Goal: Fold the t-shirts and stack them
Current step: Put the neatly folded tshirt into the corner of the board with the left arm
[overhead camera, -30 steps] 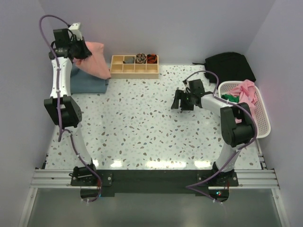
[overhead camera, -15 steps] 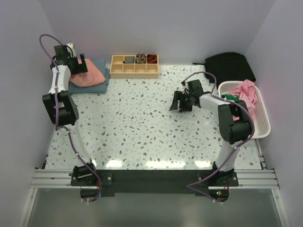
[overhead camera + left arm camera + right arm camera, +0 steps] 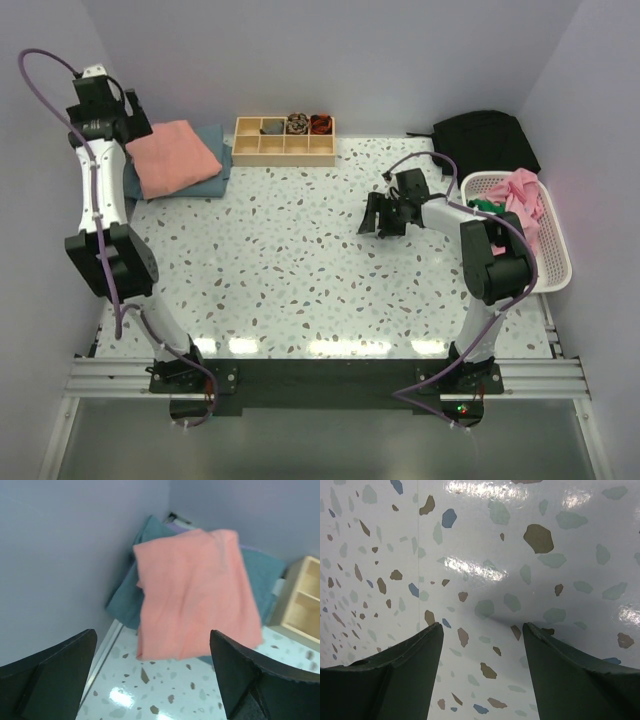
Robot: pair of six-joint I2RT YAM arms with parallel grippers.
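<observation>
Shirt stack lies just left of the wooden tray (image 3: pixel 284 140): the salmon-pink t-shirt (image 3: pixel 172 155) (image 3: pixel 195 592) rests folded on the teal-blue t-shirt (image 3: pixel 212 172) (image 3: pixel 125 602), whose edge touches or almost touches the tray's left end. The left gripper (image 3: pixel 118 118) (image 3: pixel 152 635) hangs further left of the tray, above the stack's far-left side and close to the wall; its jaws stand wide apart and hold nothing, and the pink shirt is below and ahead of them, not between them. The pink shirt is a near rectangle, its longer side running from the wall toward the tray, turned a little askew on the teal one. The stack is shut in by the wall and the tray. The table (image 3: pixel 300 270) in front of the tray is bare. The right gripper (image 3: pixel 385 215) (image 3: pixel 482 627) is to the right of the tray and nearer, low over the bare table, jaws apart, empty. Far right of the tray, a white basket (image 3: pixel 555 255) holds a pink t-shirt (image 3: pixel 522 190) and a green t-shirt (image 3: pixel 487 207).
</observation>
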